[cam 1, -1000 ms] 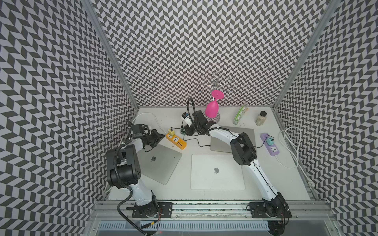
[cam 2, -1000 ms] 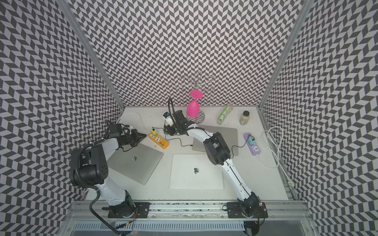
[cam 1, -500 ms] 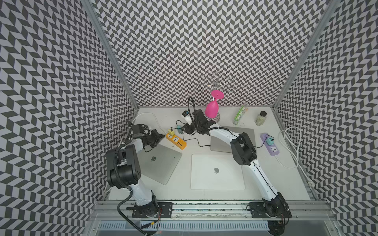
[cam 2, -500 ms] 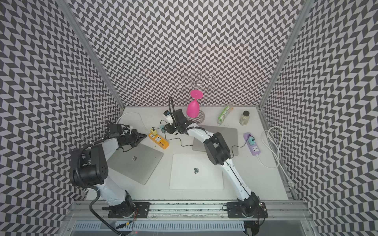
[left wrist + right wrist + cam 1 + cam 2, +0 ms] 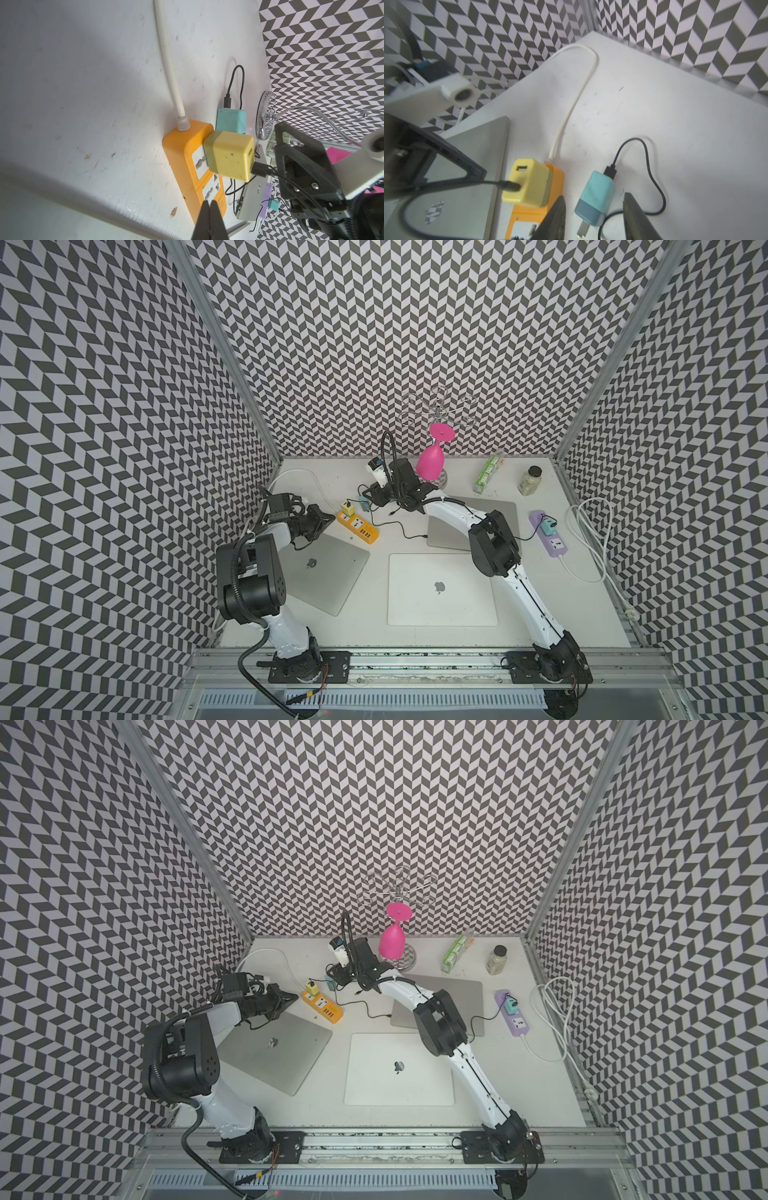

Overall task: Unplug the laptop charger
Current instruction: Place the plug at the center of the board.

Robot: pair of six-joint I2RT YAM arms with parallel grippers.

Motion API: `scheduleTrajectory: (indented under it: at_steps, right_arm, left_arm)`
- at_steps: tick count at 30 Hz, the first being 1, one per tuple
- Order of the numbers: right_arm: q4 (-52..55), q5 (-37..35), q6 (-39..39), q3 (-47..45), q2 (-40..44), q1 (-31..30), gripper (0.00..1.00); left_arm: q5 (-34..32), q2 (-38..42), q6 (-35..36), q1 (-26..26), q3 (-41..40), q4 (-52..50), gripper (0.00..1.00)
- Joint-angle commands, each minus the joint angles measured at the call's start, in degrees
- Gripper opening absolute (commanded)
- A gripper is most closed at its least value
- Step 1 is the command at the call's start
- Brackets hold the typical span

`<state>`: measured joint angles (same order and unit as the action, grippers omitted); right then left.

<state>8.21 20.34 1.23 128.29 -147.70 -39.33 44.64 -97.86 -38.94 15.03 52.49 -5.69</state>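
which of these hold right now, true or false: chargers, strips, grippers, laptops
1. The teal charger lies loose beside the orange strip, prongs out. True.
2. The yellow charger is unplugged. False: it sits in the orange strip with a black cable in it.
3. The right gripper is shut. False: its jaws stand open on either side of the teal charger.
4. The left gripper is shut. True.
5. The middle laptop is open. False: its lid is closed.
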Motion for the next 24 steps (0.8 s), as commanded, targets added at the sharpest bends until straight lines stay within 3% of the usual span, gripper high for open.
scheduleTrajectory:
  at_steps: [1, 5, 17, 24]
  right_arm:
    - [-5.4, -2.7, 1.4, -0.8, -0.5, -1.4, 0.47]
    - [-5.0, -3.7, 2.2, 1.5, -2.6, -1.5, 0.51]
    - [-5.2, -7.6, 2.9, 2.6, -5.9, -1.7, 0.50]
    - [-6.5, -6.6, 5.7, 1.3, -5.7, -0.9, 0.35]
  left_arm:
    - [0.1, 1.6, 0.7, 0.0, -0.5, 0.2, 0.00]
    - [0.1, 1.5, 0.7, 0.0, -0.6, 0.2, 0.00]
    - [0.4, 1.1, 1.1, 0.0, -0.5, 0.2, 0.00]
    - [0.5, 0.9, 1.5, 0.1, -0.5, 0.0, 0.00]
